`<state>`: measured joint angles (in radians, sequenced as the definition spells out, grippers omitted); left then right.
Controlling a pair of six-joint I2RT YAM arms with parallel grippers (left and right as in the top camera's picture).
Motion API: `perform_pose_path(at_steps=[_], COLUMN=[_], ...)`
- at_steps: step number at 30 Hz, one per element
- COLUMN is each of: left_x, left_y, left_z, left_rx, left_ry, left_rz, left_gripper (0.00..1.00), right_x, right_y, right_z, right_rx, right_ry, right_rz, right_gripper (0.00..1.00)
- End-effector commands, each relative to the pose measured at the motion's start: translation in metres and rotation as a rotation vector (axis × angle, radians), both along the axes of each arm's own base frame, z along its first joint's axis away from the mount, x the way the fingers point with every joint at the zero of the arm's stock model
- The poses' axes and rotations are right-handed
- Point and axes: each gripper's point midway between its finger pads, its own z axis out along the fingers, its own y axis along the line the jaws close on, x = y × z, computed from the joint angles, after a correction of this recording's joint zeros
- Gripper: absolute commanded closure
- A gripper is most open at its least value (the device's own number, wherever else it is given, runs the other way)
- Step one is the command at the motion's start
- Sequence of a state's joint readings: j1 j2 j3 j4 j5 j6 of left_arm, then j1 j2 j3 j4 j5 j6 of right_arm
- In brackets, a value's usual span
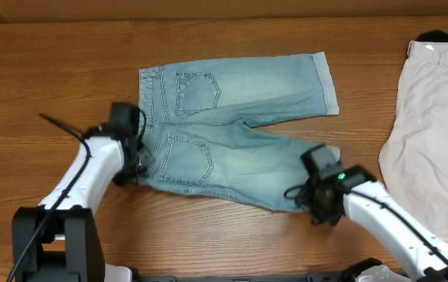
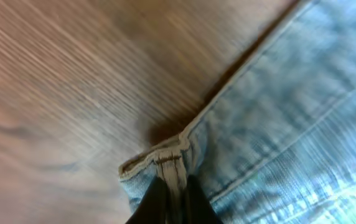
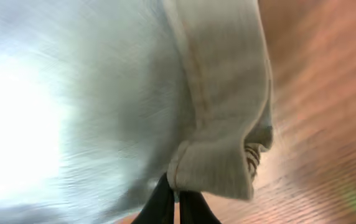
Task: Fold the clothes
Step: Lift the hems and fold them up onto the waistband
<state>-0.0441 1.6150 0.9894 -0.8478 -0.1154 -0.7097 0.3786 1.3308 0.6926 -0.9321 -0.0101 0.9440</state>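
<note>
The light-blue denim shorts (image 1: 232,117) lie flat on the wooden table, back pockets up, waistband to the left, legs to the right. My left gripper (image 1: 135,166) is shut on the near corner of the waistband; in the left wrist view (image 2: 173,193) the dark fingers pinch the band (image 2: 165,163). My right gripper (image 1: 318,205) is shut on the rolled cuff of the near leg; in the right wrist view (image 3: 177,198) the fingers pinch the hem of the pale cuff (image 3: 221,112).
A cream garment (image 1: 431,133) lies at the right edge of the table, with a dark object (image 1: 435,37) at its top. The wooden table (image 1: 52,70) extends to the left and front.
</note>
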Motion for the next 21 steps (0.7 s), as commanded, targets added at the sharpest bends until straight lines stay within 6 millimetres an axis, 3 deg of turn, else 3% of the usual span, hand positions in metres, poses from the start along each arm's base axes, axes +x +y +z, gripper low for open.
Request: perform_pose_path(at_steps=[1, 6, 10, 14, 21], left_x=[0.04, 0.044, 0.039, 0.019, -0.018], left_y=[0.0, 0.016, 0.017, 0.018, 0.018], left_z=[0.068, 0.146, 0.189, 0.206, 0.213], left_rx=[0.044, 0.143, 0.154, 0.151, 0.13], left_ry=[-0.098, -0.117, -0.141, -0.098, -0.032], left_rz=[-0.167, -0.176, -0.174, -0.176, -0.124], left_gripper=[0.96, 0.96, 0.96, 0.96, 0.96], right_x=[0.053, 0.09, 0.1, 0.094, 0.069], right_y=[-0.007, -0.029, -0.044, -0.047, -0.049], right_z=[0.053, 0.124, 0.174, 0.207, 0.232], right_rx=[-0.002, -0.014, -0.033, -0.042, -0.046], right_ry=[-0.162, -0.28, -0.344, -0.381, -0.441], right_rz=[0.054, 0.091, 0.114, 0.148, 0.194], right_gripper=[0.96, 0.96, 0.96, 0.96, 0.96])
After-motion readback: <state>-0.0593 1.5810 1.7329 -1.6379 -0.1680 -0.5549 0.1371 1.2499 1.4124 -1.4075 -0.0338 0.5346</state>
